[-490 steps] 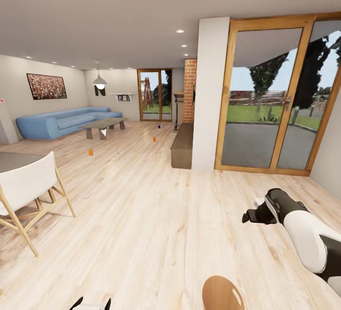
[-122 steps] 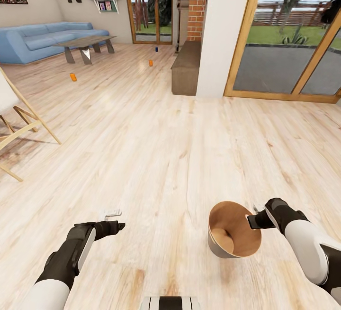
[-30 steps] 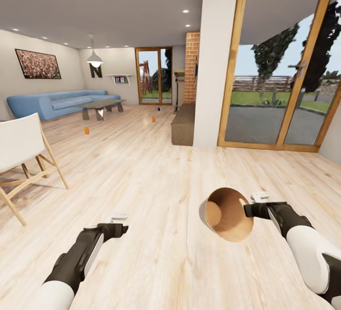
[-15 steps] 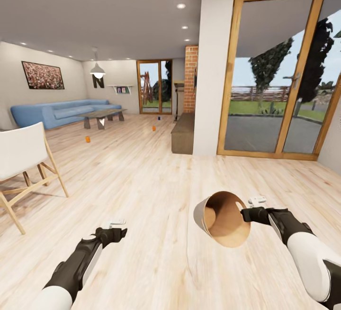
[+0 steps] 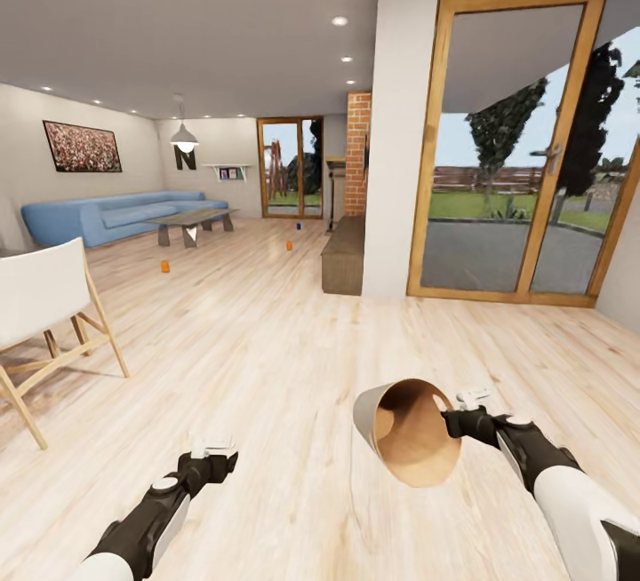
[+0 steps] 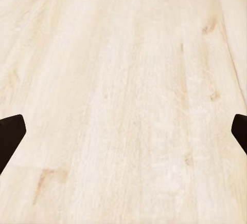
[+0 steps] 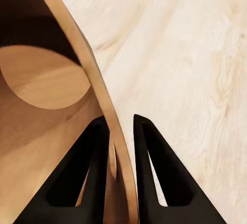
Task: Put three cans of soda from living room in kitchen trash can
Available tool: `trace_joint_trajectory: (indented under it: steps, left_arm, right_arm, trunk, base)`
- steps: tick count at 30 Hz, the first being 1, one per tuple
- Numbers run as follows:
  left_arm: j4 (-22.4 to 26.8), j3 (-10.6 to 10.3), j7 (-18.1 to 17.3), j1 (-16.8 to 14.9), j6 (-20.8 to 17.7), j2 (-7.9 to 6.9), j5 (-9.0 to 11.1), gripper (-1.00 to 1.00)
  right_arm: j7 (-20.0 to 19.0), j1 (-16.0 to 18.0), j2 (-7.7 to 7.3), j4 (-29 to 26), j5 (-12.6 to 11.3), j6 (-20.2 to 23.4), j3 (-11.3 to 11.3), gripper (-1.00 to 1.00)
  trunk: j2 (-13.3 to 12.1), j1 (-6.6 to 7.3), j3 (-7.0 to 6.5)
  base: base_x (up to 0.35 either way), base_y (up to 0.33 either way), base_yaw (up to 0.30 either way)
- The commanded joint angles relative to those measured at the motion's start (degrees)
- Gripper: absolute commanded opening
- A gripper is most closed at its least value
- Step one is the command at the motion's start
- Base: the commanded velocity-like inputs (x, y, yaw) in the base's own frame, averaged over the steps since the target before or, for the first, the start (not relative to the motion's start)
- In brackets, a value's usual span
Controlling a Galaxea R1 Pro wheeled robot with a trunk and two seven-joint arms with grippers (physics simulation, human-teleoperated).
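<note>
You're in transit toward the living room with the bin [image 5: 404,430] carried tipped on its side, mouth toward you: grey outside, coppery-brown inside, nothing in it. Right tool [image 7: 119,131] is clamped across its rim, 1 finger inside and 1 outside; left tool [image 5: 212,455] has its fingers spread wide over bare floor [image 6: 123,80]. Next: drive to the 2 orange cans [image 5: 164,266] and the dark one [image 5: 299,227] on the floor near the sofa [image 5: 107,217], far ahead.

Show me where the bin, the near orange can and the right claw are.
Bin [image 5: 411,433]: head view, on its brown inner wall.
Orange can [image 5: 164,266]: head view, on its side.
Right claw [image 7: 119,131]: right wrist view, between the tips, shut on the bin's rim.
</note>
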State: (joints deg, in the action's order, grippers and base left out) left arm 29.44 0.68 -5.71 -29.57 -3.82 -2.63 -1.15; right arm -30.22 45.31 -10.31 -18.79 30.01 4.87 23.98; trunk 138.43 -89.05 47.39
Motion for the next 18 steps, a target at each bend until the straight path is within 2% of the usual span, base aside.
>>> trace_joint_trajectory:
  steps: [1, 8, 9, 12, 13, 14, 15, 16, 18]
  left_arm:
    - [-0.35, 0.0, 0.0, 0.01, 0.3, 0.0, -0.02, 1.0]
    - [-1.67, -0.01, -0.07, 0.08, 1.3, -0.13, -0.14, 1.0]
    - [-4.03, -0.03, -0.08, 0.14, 2.96, -0.12, -0.12, 1.0]
    - [-6.72, -0.05, -0.08, 0.13, 5.5, -0.06, -0.1, 1.0]
    - [-8.27, -0.05, -0.08, 0.15, 6.94, -0.04, -0.06, 1.0]
    - [-9.93, -0.08, -0.07, 0.13, 8.47, 0.02, 0.02, 1.0]
    - [-10.17, -0.09, -0.05, 0.13, 8.68, 0.04, 0.02, 1.0]
    - [-10.51, -0.08, -0.03, 0.13, 8.99, 0.05, 0.01, 1.0]
    - [-10.71, -0.11, -0.02, 0.13, 9.18, 0.07, 0.01, 1.0]
  right_arm:
    - [-0.47, -0.39, 0.2, -0.2, -0.74, -0.11, 0.54, -1.0]
    - [-0.23, -3.67, 0.84, -0.64, -0.73, -0.98, 0.62, -1.0]
    - [-0.21, -4.55, 0.81, -0.74, -0.76, -1.1, 0.86, -1.0]
    - [-0.17, -4.88, 0.79, -0.77, -0.79, -1.14, 2.11, -1.0]
    - [-0.18, -5.01, 0.77, -0.79, -0.87, -1.15, 3.66, -1.0]
    - [-0.17, -5.14, 0.67, -0.81, -0.95, -1.17, 8.7, -1.0]
    - [-0.18, -5.16, 0.65, -0.81, -0.96, -1.17, 10.3, -1.0]
    - [-0.18, -5.18, 0.59, -0.81, -0.98, -1.17, 13.35, -1.0]
    - [-0.21, -5.2, 0.53, -0.82, -0.96, -1.18, 15.56, -1.0]
  trunk:
    - [-0.41, 0.23, -0.2]
    - [-3.22, 1.77, -1.45]
    - [-3.62, 1.99, -1.63]
    - [-4.82, 2.65, -2.17]
    - [-5.22, 2.87, -2.35]
    - [-5.62, 3.09, -2.53]
    - [-6.02, 3.31, -2.71]
    - [-6.42, 3.53, -2.89]
    - [-7.23, 3.97, -3.25]
  base:
    - [0.0, 0.0, 0.0]
    - [0.0, 0.0, 0.0]
    - [0.0, 0.0, 0.0]
    - [0.0, 0.0, 0.0]
    - [0.0, 0.0, 0.0]
    - [0.0, 0.0, 0.0]
    - [0.0, 0.0, 0.0]
    - [0.0, 0.0, 0.0]
    - [0.0, 0.0, 0.0]
